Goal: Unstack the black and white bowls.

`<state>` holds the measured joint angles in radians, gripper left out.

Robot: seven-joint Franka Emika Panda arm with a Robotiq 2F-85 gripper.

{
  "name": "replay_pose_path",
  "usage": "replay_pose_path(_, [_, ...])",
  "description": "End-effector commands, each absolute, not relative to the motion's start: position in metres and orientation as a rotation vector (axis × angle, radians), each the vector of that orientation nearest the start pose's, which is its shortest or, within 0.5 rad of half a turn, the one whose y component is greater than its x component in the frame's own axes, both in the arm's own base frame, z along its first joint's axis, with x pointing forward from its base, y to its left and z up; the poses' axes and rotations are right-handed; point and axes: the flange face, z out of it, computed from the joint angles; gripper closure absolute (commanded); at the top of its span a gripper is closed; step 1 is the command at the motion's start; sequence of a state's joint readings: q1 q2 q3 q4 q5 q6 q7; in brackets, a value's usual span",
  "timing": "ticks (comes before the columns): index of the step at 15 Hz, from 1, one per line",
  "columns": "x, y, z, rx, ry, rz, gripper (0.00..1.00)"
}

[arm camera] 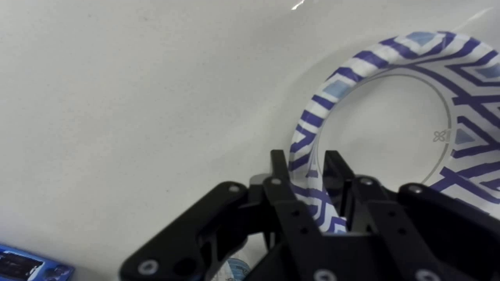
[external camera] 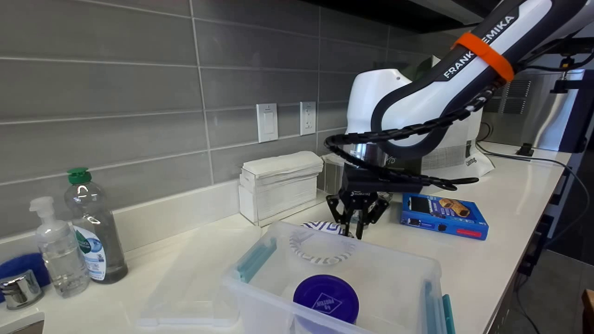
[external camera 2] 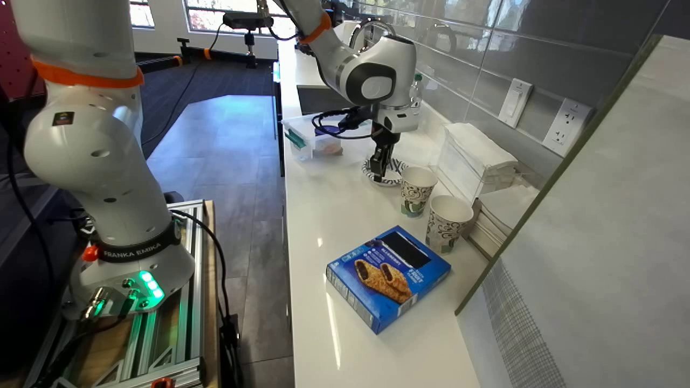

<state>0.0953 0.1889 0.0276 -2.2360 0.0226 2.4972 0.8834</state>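
White bowl (arm camera: 384, 127), violet zigzags, light-blue patches — the claw (arm camera: 304, 156) stands spread astride its rim.

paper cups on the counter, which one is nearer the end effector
In an exterior view, it's the cup right beside the striped bowl, at whose rim the end effector is. The other cup stands farther off, closer to the blue box.
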Motion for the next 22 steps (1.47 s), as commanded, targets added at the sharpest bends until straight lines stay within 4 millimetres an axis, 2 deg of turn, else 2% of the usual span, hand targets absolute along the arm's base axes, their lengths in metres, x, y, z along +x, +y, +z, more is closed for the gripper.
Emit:
replay_pose_path(1, [0.547, 0.07, 0.289, -2.856, 1.179, -0.099, 0.69])
replay_pose_path(8, [0.547, 0.07, 0.284, -2.856, 1.177, -0.094, 0.7])
replay_pose_path(13, [0.546, 0.068, 0.285, -2.857, 1.177, -0.096, 0.98])
replay_pose_path(14, [0.546, 0.068, 0.286, -2.857, 1.176, -0.097, 0.95])
replay_pose_path(17, [0.546, 0.068, 0.29, -2.854, 1.174, -0.106, 0.99])
replay_pose_path(22, [0.544, 0.067, 0.303, -2.848, 1.167, -0.126, 0.99])
